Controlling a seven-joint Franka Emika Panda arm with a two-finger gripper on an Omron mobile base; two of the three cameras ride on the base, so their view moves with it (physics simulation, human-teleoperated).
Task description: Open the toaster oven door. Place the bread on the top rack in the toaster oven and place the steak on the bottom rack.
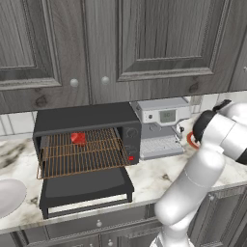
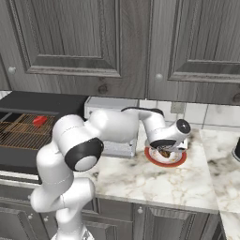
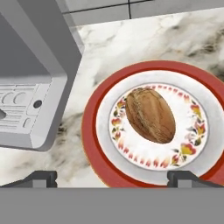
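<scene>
Jaws spread wide above bread [image 3: 150, 115], centre frame, on red-rimmed plate [image 3: 94, 144]; steak [image 1: 78, 139] already in toaster oven [image 1: 87, 118]. Risk: rounded loaf rolling out of an off-centre pinch

One toaster oven [image 1: 87, 140] sits on the counter, with one wire rack and one red steak [image 1: 78, 138]. There is one coffee machine [image 1: 161, 128], one red-rimmed plate [image 3: 94, 127] carrying one bread loaf [image 3: 150, 114], and several round cabinet knobs [image 1: 74, 82].
</scene>
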